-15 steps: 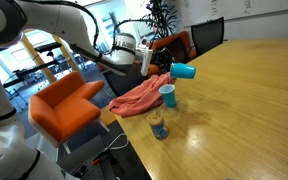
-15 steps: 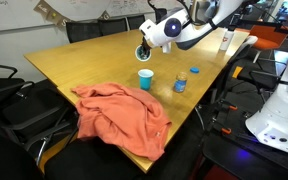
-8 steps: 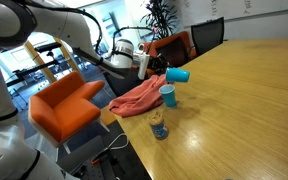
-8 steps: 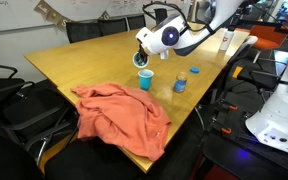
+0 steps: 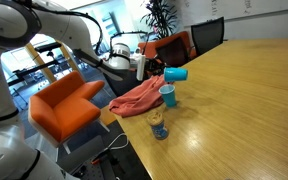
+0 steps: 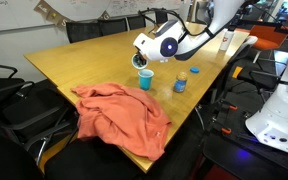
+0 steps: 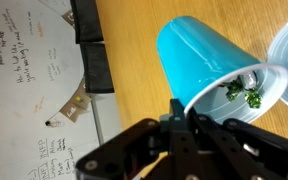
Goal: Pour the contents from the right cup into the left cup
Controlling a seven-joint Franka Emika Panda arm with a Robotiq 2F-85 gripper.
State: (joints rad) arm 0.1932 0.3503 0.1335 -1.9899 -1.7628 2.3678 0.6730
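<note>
In an exterior view, an orange armchair stands off the left end of the table, and an orange cloth lies crumpled at the table's edge. Just above the cloth's right side, the gripper is clamped on the right cup, holding it in the air over the left cup. The left cup stands upright on the wood beside the cloth, and a small patterned can stands nearer the camera. The right cup lies close to horizontal, its long axis running left to right. In the wrist view its base points up-left and its mouth down-right. Its rim reaches over the whitish inside of the left cup, and the contents are gathered at the lower lip. Against a second ago, the held cup sits lower and closer to the left cup.
</note>
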